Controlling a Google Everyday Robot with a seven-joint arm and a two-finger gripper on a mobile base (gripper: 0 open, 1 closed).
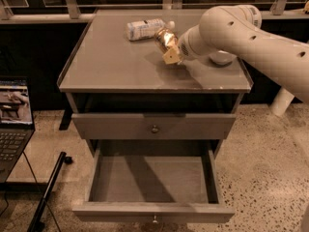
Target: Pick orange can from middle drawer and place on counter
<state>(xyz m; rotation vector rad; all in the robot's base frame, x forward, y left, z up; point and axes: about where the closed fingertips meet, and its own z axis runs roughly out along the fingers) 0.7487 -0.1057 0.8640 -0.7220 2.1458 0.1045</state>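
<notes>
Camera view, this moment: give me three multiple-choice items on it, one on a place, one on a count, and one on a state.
1. Where is the orange can?
A. At the gripper, over the counter
B. Inside the middle drawer
C. On the floor

2. How many drawer knobs show?
A. One
B. Two
C. Four

3. What state is the middle drawer in?
A. Shut
B. Open, with a can inside
C. Open and empty

Answers:
1. A: the jaws are opening at the can above the counter's rear, near the arm.
2. B: there is one knob on the shut front and one on the pulled-out front below it.
3. C: it is pulled out and only its bare grey floor shows.
</notes>
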